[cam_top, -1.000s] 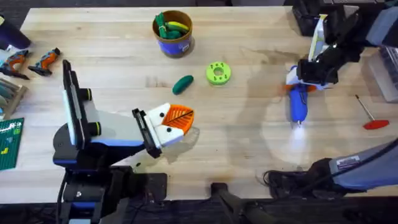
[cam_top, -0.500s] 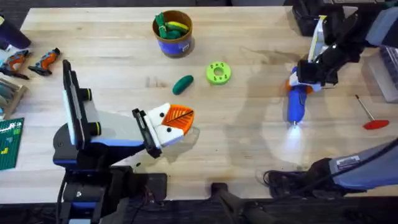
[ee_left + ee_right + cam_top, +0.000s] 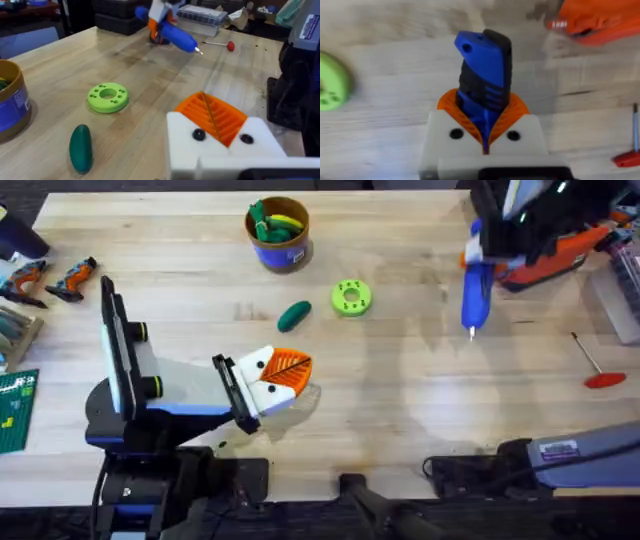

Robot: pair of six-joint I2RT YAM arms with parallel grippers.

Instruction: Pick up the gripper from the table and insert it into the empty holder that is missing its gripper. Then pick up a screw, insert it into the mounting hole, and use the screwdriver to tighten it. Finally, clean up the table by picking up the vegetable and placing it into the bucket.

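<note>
Overhead: the right claw (image 3: 487, 255) pinches the blue screwdriver (image 3: 476, 288) above the table (image 3: 400, 410); the left claw (image 3: 285, 380) is pressed together. Left wrist: the vegetable (image 3: 80, 148) lies beside the bucket (image 3: 12, 107). Right wrist: orange pads (image 3: 512, 111) clamp the screwdriver.

Vegetable (image 3: 294, 315) stands clear — green disc (image 3: 350, 297) just beside.

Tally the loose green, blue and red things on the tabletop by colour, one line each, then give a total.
Green: 3, the vegetable, the round lime-green disc and the board at the left edge.
Blue: 2, the bucket and the screwdriver, which the right gripper holds above the table.
Red: 1, the red-handled rod.
Total: 6.
</note>
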